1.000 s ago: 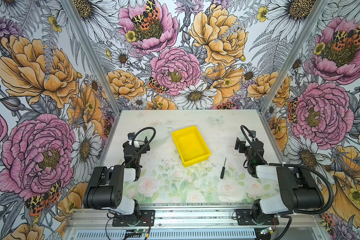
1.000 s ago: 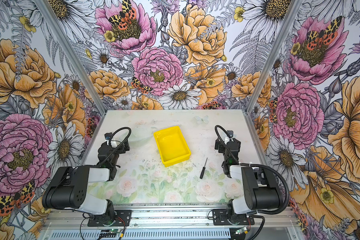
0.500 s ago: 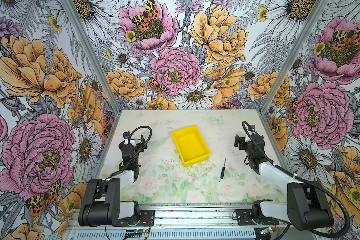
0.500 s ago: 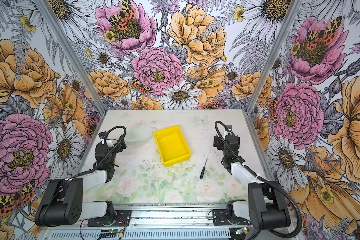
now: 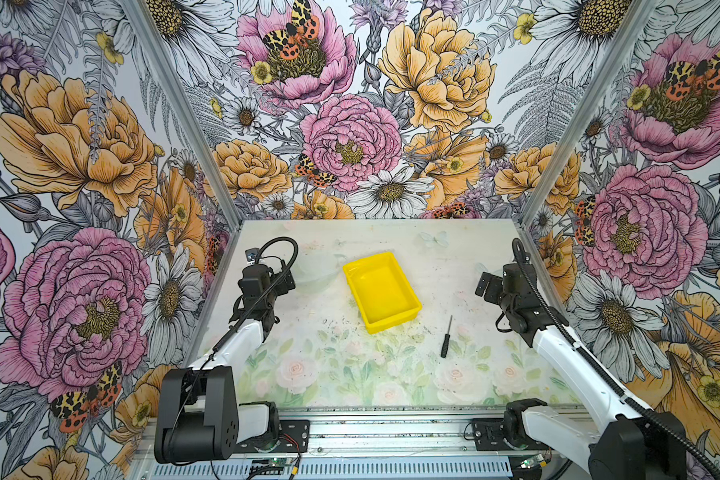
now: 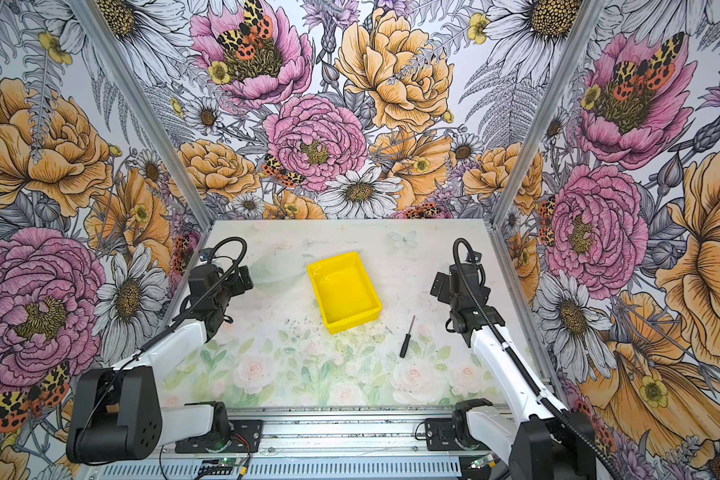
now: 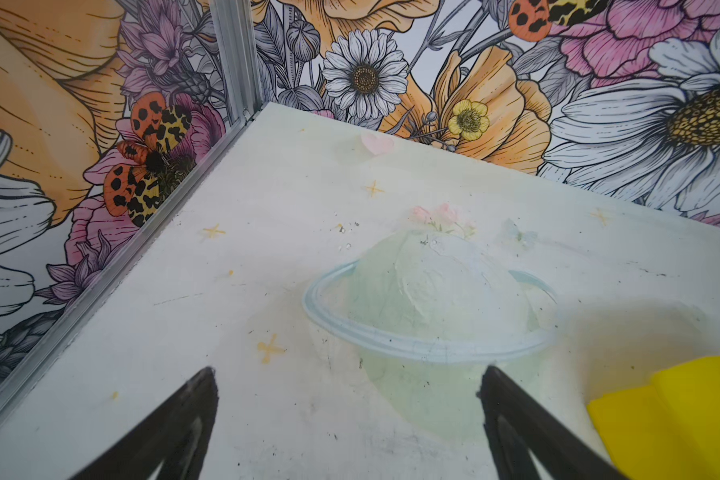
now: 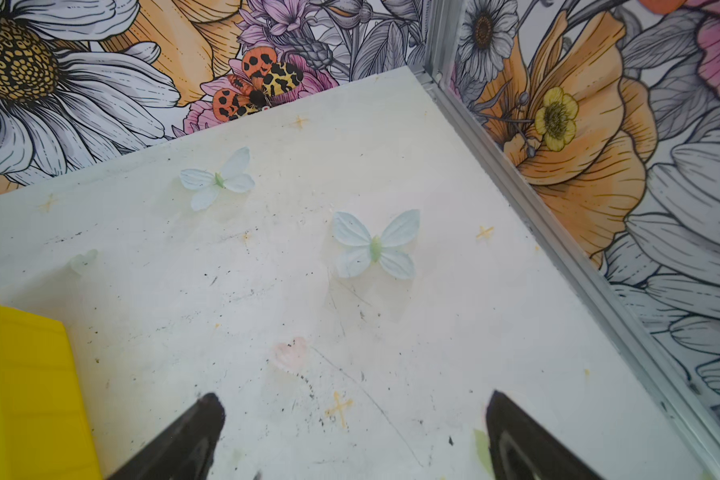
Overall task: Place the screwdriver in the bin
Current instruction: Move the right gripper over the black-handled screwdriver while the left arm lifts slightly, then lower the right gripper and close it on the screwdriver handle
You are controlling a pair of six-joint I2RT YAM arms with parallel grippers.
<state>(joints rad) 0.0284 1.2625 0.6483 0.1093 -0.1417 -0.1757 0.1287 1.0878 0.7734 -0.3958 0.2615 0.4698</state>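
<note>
Light, stiff screwdriver (image 5: 447, 337), lower right of the bin (image 5: 393, 325), probably grips best by its handle; left pincer (image 7: 348, 382) and right pincer (image 8: 354, 407) gape empty.

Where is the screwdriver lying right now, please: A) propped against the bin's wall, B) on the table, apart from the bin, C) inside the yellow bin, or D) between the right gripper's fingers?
B: the screwdriver lies flat on the table, with bare surface between it and the yellow bin.
</note>
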